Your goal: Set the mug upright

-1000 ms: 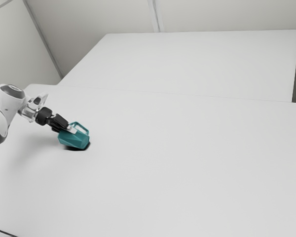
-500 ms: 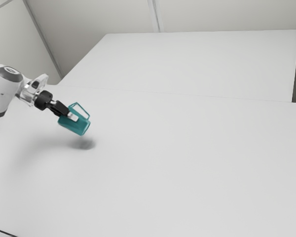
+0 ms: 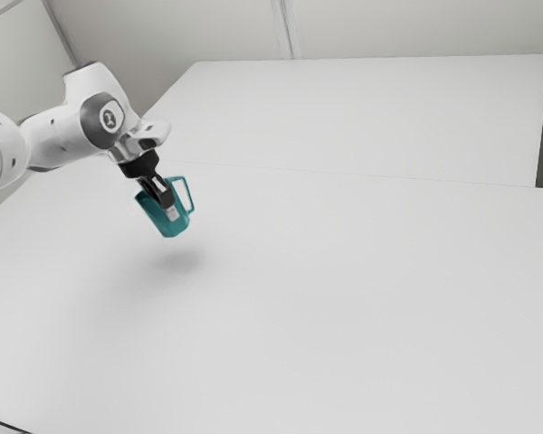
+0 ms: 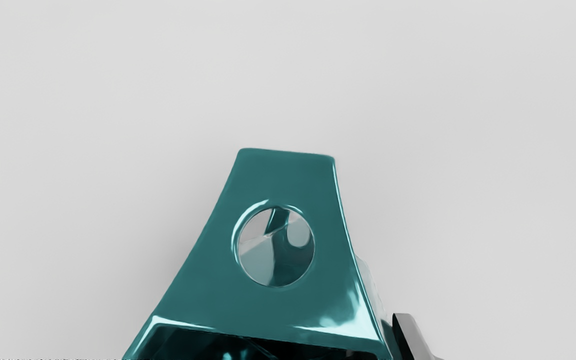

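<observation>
- The teal mug (image 3: 160, 219) hangs in the air above the counter (image 3: 344, 298), tilted, its base lower than its open rim.
- Its 1 handle (image 3: 192, 195) stands out toward the exterior view's right.
- The wrist view shows 1 round opening in its wall.
- The gripper (image 3: 170, 212) is holding the mug, 1 pale fingertip against its side.
- A soft shadow (image 3: 178, 260) lies on the counter beneath.
- The white arm (image 3: 61, 136) reaches in from the exterior view's left.
</observation>
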{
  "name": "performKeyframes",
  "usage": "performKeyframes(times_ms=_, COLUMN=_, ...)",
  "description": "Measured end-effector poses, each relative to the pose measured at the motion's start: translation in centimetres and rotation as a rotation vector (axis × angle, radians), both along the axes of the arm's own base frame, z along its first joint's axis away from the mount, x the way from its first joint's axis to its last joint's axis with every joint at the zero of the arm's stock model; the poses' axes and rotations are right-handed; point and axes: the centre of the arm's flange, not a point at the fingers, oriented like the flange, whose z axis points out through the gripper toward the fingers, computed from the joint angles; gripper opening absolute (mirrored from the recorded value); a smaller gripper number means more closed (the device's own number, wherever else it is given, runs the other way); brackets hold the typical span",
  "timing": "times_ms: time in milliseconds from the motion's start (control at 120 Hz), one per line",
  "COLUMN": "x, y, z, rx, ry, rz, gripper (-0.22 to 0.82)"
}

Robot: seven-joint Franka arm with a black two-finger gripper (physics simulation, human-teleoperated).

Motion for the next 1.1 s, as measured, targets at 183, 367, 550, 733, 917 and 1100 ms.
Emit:
performKeyframes(times_ms=183, x=-0.6, y=-3.0, z=-2.7, rx=0.079, ry=-0.036, rz=0.092, gripper=-0.18)
performKeyframes(times_ms=367, x=-0.3, y=-4.1, z=-4.7, rx=0.107, ry=-0.089, rz=0.206, gripper=-0.18)
performKeyframes(times_ms=550, x=-0.8, y=-4.4, z=-6.6, rx=0.114, ry=-0.095, rz=0.305, gripper=-0.18)
performKeyframes(times_ms=733, x=-0.8, y=-4.4, z=-7.8, rx=0.117, ry=-0.088, rz=0.378, gripper=-0.18)
performKeyframes(times_ms=917, x=-0.7, y=-4.5, z=-8.8, rx=0.12, ry=-0.074, rz=0.429, gripper=-0.18)
performKeyframes(times_ms=1100, x=-0.6, y=-4.5, z=-9.7, rx=0.122, ry=-0.058, rz=0.467, gripper=-0.14)
